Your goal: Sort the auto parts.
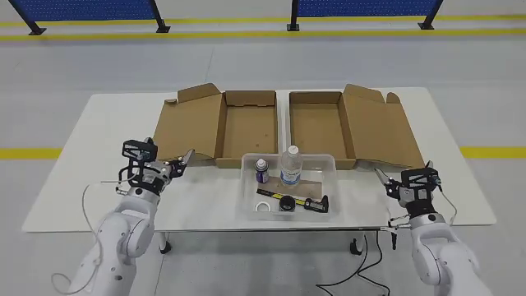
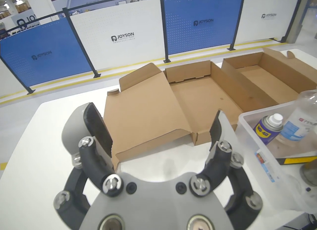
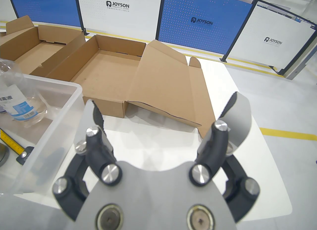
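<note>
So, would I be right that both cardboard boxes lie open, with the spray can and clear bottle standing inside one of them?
Not quite: the top view shows the spray can and clear bottle standing in the clear plastic bin in front of the boxes, not inside one. The left box and right box do both lie open.
</note>
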Controlling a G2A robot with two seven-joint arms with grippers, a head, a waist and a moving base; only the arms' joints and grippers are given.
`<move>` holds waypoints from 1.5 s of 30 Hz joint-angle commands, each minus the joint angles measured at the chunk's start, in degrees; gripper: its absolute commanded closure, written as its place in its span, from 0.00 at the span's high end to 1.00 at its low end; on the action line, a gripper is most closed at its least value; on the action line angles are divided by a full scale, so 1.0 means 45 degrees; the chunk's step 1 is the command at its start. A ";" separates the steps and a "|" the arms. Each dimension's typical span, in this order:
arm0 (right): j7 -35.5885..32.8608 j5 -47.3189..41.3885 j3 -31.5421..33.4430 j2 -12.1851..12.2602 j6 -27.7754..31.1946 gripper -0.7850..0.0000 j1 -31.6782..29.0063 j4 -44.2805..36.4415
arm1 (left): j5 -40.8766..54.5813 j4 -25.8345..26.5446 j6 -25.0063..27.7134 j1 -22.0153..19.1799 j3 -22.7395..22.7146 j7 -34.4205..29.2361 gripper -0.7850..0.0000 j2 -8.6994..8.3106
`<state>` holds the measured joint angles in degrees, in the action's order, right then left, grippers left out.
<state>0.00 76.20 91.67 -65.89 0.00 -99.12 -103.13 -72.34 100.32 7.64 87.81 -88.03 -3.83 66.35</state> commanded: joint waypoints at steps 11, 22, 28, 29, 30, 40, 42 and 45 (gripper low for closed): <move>0.0000 0.0000 0.0000 0.0000 0.0000 1.00 0.0000 0.0000 | 0.0211 -0.1557 0.1654 -0.2686 0.2575 -0.0109 1.00 0.0310; 0.0000 0.0000 0.0000 0.0000 0.0000 1.00 0.0000 0.0000 | 0.1093 -0.2597 0.3715 -0.3957 0.4728 -0.0218 1.00 0.0646; 0.0000 0.0000 0.0000 0.0000 0.0000 1.00 0.0000 0.0000 | 0.1200 -0.3271 0.4387 -0.4511 0.5584 -0.0235 1.00 0.0806; 0.0000 0.0000 0.0000 0.0000 0.0000 1.00 0.0000 0.0000 | 0.1191 -0.3404 0.4419 -0.4608 0.5727 -0.0239 1.00 0.0838; 0.0000 0.0000 0.0000 0.0000 0.0000 1.00 0.0000 0.0000 | 0.1210 -0.3548 0.4416 -0.4711 0.5854 -0.0223 1.00 0.0873; 0.0000 0.0000 0.0000 0.0000 0.0000 1.00 0.0000 0.0000 | 0.1038 -0.4901 0.4464 -0.5750 0.7098 0.0045 1.00 0.1244; 0.0000 0.0000 0.0000 0.0000 0.0000 1.00 0.0000 0.0000 | 0.1170 -0.5151 0.4461 -0.5886 0.7318 0.0099 1.00 0.1329; 0.0000 0.0000 0.0000 0.0000 0.0000 1.00 0.0000 0.0000 | 0.1131 -0.5531 0.4448 -0.6143 0.7663 0.0163 1.00 0.1452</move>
<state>0.00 76.20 91.67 -65.89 0.00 -99.12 -103.13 -67.12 76.13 27.70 60.57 -54.17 -3.28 72.68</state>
